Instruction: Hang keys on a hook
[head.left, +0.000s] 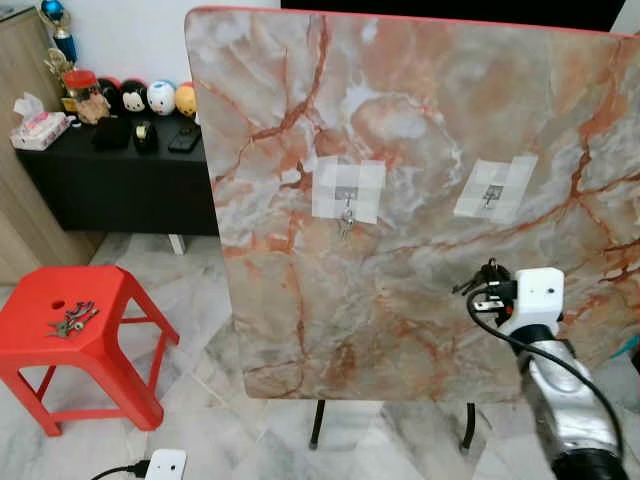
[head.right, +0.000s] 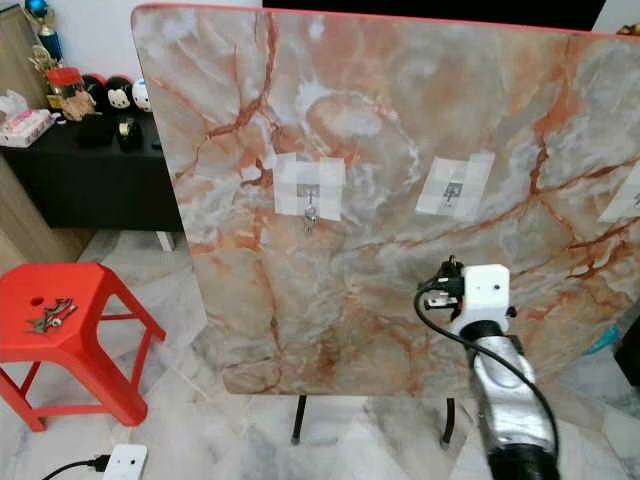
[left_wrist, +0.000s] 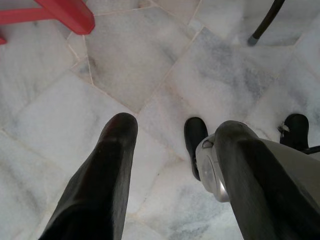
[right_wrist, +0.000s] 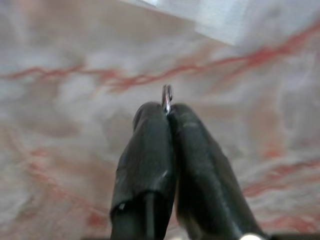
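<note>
Fingers (right_wrist: 167, 112) of R gripper pinch thin metal ring (right_wrist: 167, 97) near marble-look board (head.left: 420, 150).

Upright tabletop board ahead, stool at left, cabinet behind.

The board (head.left: 420, 200) stands on edge before the robot, with three taped hooks on its face: the left hook (head.left: 347, 192) carries a set of keys (head.left: 346, 224), the other hooks lie further right. The right gripper (head.left: 487, 280), fingers pinched on a key ring (right_wrist: 167, 97), is near the board, below the middle hook. A stool (head.left: 80, 330) stands near left with keys on the stool (head.left: 72, 319). Far left, behind, a cabinet (head.left: 120, 180) holds small items.
</note>
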